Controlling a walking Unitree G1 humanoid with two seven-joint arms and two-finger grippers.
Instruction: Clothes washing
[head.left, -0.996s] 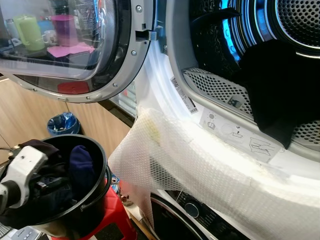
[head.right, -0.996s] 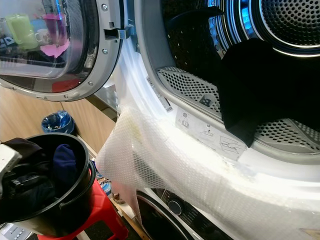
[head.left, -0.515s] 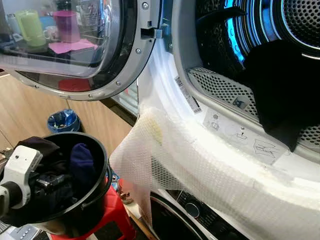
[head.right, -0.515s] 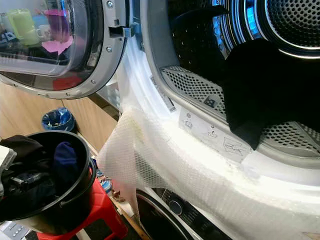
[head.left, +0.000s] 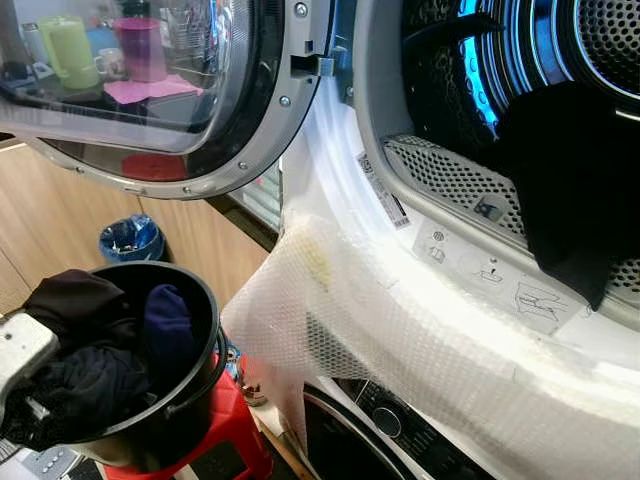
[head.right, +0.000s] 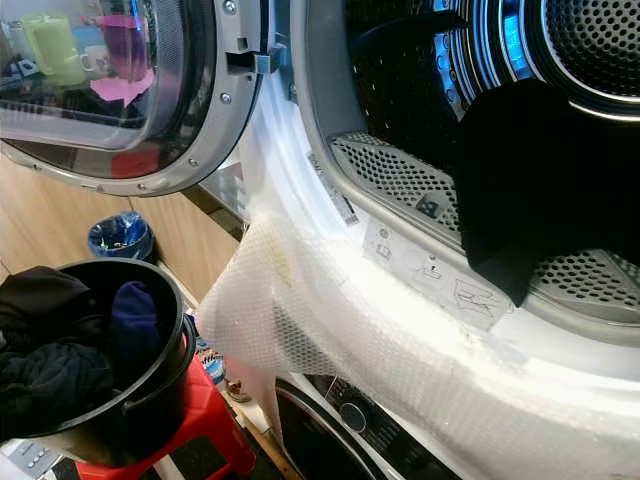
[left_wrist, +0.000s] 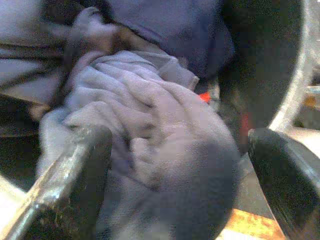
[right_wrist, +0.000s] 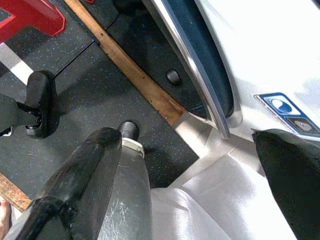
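A black bucket (head.left: 190, 400) stands on a red stool (head.left: 228, 425) at the lower left, full of dark clothes (head.left: 95, 375). My left arm's white wrist (head.left: 15, 352) reaches into it from the left edge. In the left wrist view my left gripper (left_wrist: 180, 165) is open, its fingers (left_wrist: 75, 170) either side of a bunched grey-blue garment (left_wrist: 160, 130). The upper machine's drum (head.left: 470, 110) is open, and a black garment (head.left: 570, 190) hangs over its inner rim. My right gripper (right_wrist: 190, 165) hangs open above the floor.
The round glass door (head.left: 150, 90) is swung open to the left, above the bucket. Bubble wrap (head.left: 400, 330) drapes over the drum's front rim. A lower machine with a dial (head.left: 385, 422) sits beneath. A blue-lined bin (head.left: 130, 238) stands by the wooden cabinets.
My left gripper has moved sideways at the bucket's clothes and its wrist has slid toward the left edge. The view has shifted slightly.
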